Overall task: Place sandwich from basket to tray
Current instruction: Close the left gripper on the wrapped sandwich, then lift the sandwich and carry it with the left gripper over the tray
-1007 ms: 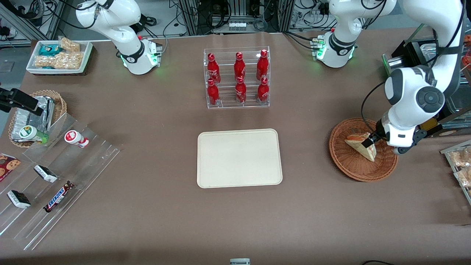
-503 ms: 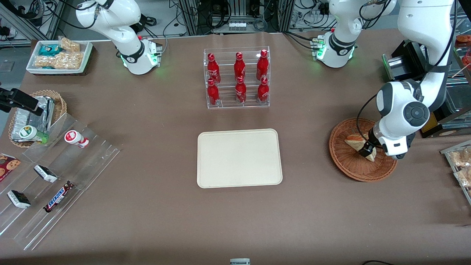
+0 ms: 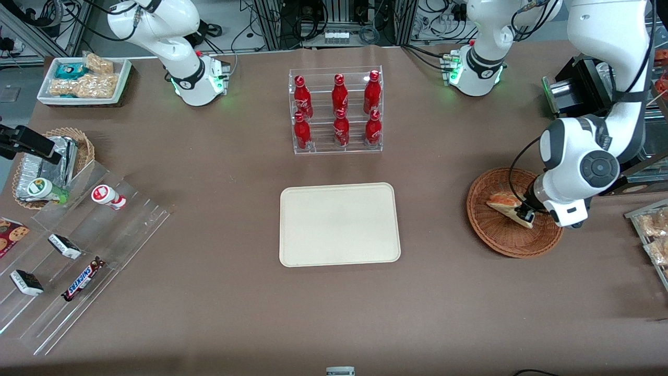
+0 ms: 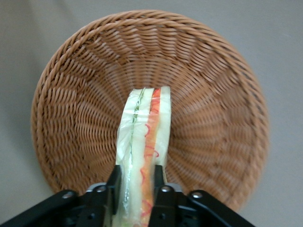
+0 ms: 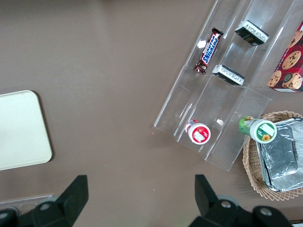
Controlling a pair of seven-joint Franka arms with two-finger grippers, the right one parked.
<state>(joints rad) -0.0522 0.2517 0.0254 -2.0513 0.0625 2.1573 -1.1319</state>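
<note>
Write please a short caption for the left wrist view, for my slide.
The left gripper, shut on the sandwich, holds it edge-up over the round wicker basket.

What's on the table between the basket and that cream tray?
Nothing: the front view shows only bare brown tabletop between the basket and the tray. The gripper holds the sandwich over the basket.

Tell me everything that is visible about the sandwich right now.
The sandwich is a thin wedge of pale bread with green and red-orange filling lines along its edge. It stands on edge over the reddish-brown woven basket, its tip pointing toward the basket's middle. The gripper is shut on its wider end, one finger on each bread face.
</note>
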